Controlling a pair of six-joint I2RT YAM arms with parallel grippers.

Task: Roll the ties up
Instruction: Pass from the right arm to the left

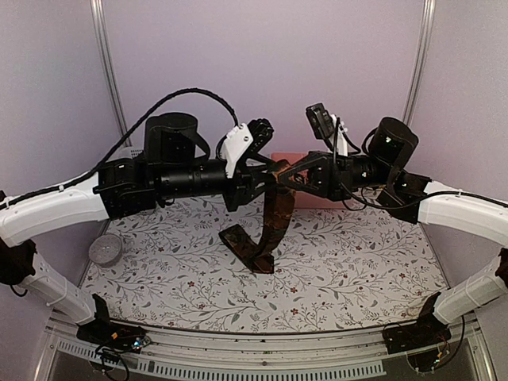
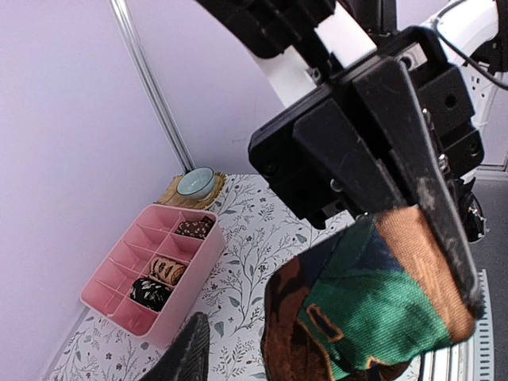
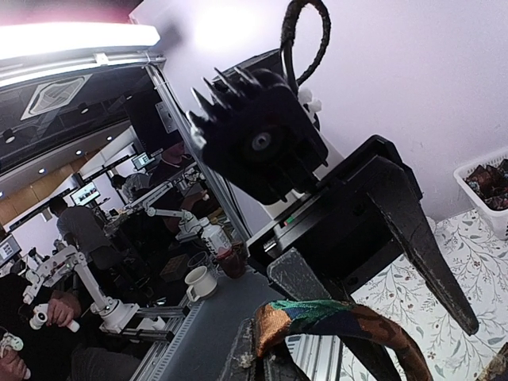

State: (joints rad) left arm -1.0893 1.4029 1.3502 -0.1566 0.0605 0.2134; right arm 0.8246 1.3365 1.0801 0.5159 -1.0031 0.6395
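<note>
Hanging in the air just in front of the pink tray (image 2: 194,282), one dark brown patterned tie (image 1: 274,210) is lifted by its upper part. The rest drops straight down, and its pointed lower end lies flat on the tabletop (image 1: 357,262), on the side of the tray towards the arms' bases. The right pincer (image 1: 282,178) is pressed together on a fold of the cloth, where a green and orange underside shows. The left pincer (image 1: 268,171) meets it at the same fold from the other side, fingers part-way apart around the fabric. Whether they truly pinch it I cannot tell.

As for progress, three compartments of the tray hold coiled ties (image 2: 167,270), so part of the job looks done (several compartments show nothing in them). The tie in the air shows no coil at all: it hangs at full length, so its rolling seems barely begun. It would need winding from one end and then setting into a free compartment. A white basket (image 3: 492,218) holds more dark cloth, likely further ties waiting, though its place relative to the tray is not shown.
</note>
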